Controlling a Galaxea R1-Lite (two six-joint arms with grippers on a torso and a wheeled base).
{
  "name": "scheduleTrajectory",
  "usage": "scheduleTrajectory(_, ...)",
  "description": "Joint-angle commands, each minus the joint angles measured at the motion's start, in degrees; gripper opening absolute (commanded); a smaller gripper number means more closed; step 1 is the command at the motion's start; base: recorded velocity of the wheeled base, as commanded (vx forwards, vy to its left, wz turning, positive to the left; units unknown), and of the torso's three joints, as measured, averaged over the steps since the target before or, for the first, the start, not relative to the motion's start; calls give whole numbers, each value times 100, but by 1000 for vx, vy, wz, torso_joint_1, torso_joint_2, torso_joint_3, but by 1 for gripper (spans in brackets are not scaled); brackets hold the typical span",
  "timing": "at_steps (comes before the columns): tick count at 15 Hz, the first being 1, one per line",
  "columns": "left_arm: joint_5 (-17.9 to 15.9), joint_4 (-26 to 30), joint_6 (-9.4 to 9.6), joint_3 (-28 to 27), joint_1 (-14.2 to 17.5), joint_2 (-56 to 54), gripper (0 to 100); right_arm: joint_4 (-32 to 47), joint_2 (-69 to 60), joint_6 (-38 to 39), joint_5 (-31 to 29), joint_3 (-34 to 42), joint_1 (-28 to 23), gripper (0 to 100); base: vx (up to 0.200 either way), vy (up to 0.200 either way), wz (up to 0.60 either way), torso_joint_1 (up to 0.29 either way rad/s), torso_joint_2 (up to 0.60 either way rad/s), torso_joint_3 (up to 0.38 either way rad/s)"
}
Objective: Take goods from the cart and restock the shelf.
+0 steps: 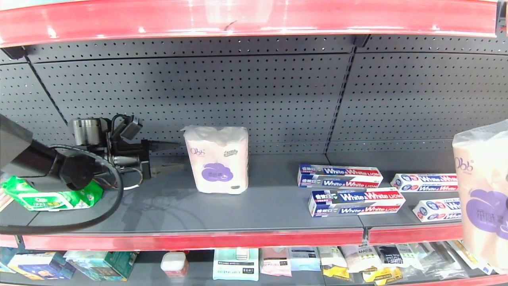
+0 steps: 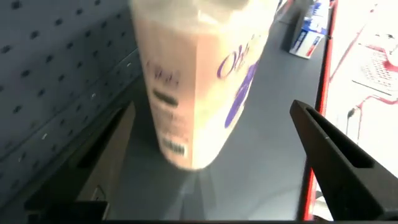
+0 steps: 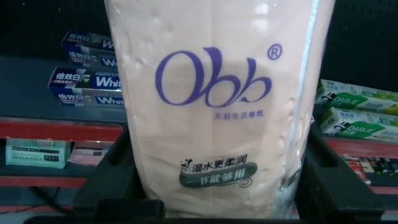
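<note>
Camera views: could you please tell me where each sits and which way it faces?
Head: on head, facing the shelf; left hand shows.
Left wrist: on left arm, facing the standing tissue pack; fingers show.
Right wrist: on right arm, facing shelf; right hand grips the held tissue pack.
Shared: toothpaste boxes, head and right wrist.

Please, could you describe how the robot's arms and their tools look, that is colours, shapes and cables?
The left arm is black and dark grey, with angular housings, a silver cylinder near the wrist and a thick black cable looping below. The left tool has two long dark fingers that taper to points. The right tool has black, flat, wedge-like fingers.
</note>
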Motion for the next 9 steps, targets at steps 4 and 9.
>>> scheduleTrajectory(4, -149, -510, -71, -411, -145, 579, 100, -6, 73, -129, -25, 8, 1, 0, 0, 0, 0, 0, 0, 0)
scheduleTrajectory(9, -158, -502, -115, -842, -338, 799, 100, -6, 125, -199, -34, -1, 1, 0, 0, 0, 0, 0, 0, 0)
